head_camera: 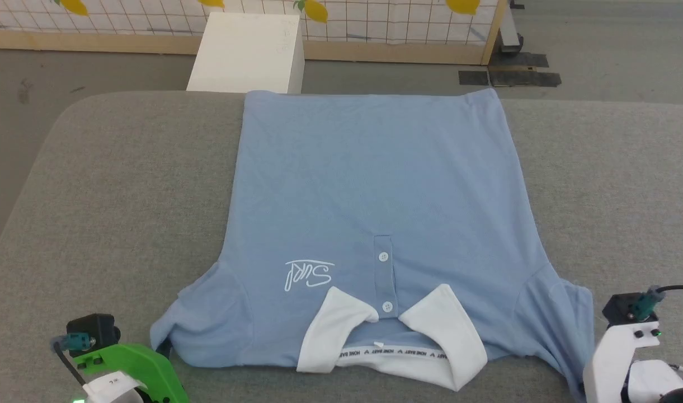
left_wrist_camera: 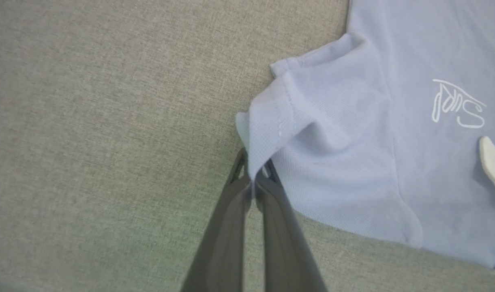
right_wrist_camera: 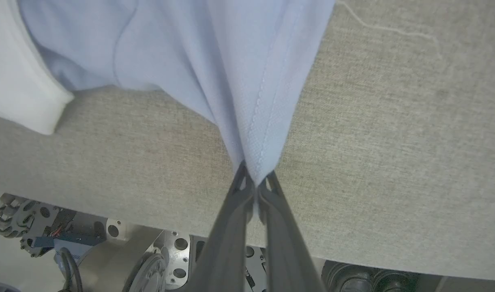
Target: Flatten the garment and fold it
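Looking down on a light blue polo shirt [head_camera: 375, 184] spread front-up on the grey fabric-covered table [head_camera: 106, 184]. Lies with the hem at the far edge and the white collar [head_camera: 444, 327] toward the robot, so reads upside down: cursive logo [head_camera: 309, 274] flipped, two white buttons [head_camera: 382, 257] on the placket just beside it. Mostly flat through the body, a bit rumpled at both sleeves.

Left gripper [left_wrist_camera: 253, 184]: pressed together on the corner of the left-side sleeve [left_wrist_camera: 312, 121], pinching a small fold of blue cloth right at the fingertips. Sits at the near left corner of the shirt, over bare table.

Right gripper [right_wrist_camera: 255, 184]: same deal, clamped tight on the edge of the right-side sleeve [right_wrist_camera: 255, 101], cloth drawn into a taut ridge with a stitched seam going straight down into the pinch. Hangs by the near edge of the table, with bits of the robot's wheeled base [right_wrist_camera: 150, 259] below that edge.

Beyond the table: a white box [head_camera: 249, 50] on the grey floor [head_camera: 598, 50], right behind the shirt's far left corner, plus a wood-framed grid panel [head_camera: 375, 28] with yellow lemon shapes.
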Controlling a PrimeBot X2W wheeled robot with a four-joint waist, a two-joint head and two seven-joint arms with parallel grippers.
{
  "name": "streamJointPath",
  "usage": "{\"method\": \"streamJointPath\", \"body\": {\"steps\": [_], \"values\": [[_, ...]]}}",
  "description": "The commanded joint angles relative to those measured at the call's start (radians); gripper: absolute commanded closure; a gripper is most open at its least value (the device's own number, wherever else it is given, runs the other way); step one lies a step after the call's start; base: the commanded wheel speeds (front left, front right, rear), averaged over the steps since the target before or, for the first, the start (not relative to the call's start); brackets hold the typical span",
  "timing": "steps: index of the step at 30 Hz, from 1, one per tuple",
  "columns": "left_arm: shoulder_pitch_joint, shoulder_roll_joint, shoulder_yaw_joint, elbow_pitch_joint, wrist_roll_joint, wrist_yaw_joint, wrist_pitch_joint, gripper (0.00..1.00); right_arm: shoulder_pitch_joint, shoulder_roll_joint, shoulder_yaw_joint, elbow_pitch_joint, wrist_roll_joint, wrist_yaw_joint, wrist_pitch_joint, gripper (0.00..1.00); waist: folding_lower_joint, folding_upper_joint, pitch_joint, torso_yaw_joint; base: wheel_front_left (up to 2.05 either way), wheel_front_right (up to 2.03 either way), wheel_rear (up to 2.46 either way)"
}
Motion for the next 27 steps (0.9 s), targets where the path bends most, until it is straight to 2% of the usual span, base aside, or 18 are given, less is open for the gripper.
{"method": "streamJointPath", "body": {"steps": [1, 9, 10, 11, 12, 16, 22, 27], "values": [[-0.018, -0.008, 0.001, 0.01, 0.006, -0.007, -0.012, 1.0, -0.003, -0.008, 0.014, 0.016, -0.009, -0.001, 0.013, 1.0, 0.0001, -0.0001, 0.005, 0.001, 0.0, 0.0, 0.0], [-0.028, -0.025, 0.015, 0.045, -0.014, -0.024, -0.048, 1.0, -0.009, -0.038, 0.074, 0.085, -0.024, -0.001, 0.01, 1.0, 0.0001, -0.0001, 0.015, -0.007, 0.0, 0.0, 0.0], [-0.028, -0.026, 0.019, 0.045, -0.017, -0.024, -0.053, 1.0, -0.016, -0.035, 0.073, 0.084, -0.016, -0.001, -0.012, 0.81, 0.0001, -0.0001, 0.016, -0.009, 0.0, 0.0, 0.0], [-0.028, -0.026, 0.021, 0.046, -0.018, -0.024, -0.056, 1.0, -0.022, -0.035, 0.072, 0.085, -0.009, -0.001, -0.029, 0.04, 0.0001, -0.0001, 0.015, -0.011, 0.0, 0.0, 0.0], [-0.028, -0.026, 0.023, 0.047, -0.019, -0.024, -0.058, 1.0, -0.026, -0.033, 0.067, 0.086, -0.001, -0.001, -0.041, 0.0, 0.0001, -0.0001, 0.014, -0.013, 0.0, 0.0, 0.0], [-0.021, -0.025, 0.03, 0.046, -0.025, -0.022, -0.065, 1.0, -0.04, -0.008, 0.018, 0.057, 0.042, -0.001, -0.084, 0.0, 0.0001, -0.0001, 0.003, -0.021, 0.0, 0.0, 0.0], [-0.01, -0.017, 0.043, 0.037, -0.032, -0.013, -0.067, 1.0, -0.061, 0.053, -0.099, -0.079, 0.136, -0.001, -0.126, 0.0, 0.0001, -0.0001, -0.013, -0.031, 0.0, 0.0, 0.0], [-0.008, -0.009, 0.051, 0.012, -0.028, -0.004, -0.075, 1.0, -0.135, 0.072, -0.172, -0.171, 0.138, -0.001, -0.274, 0.0, 0.0001, -0.0001, -0.015, -0.035, 0.0, 0.0, 0.0]]}}
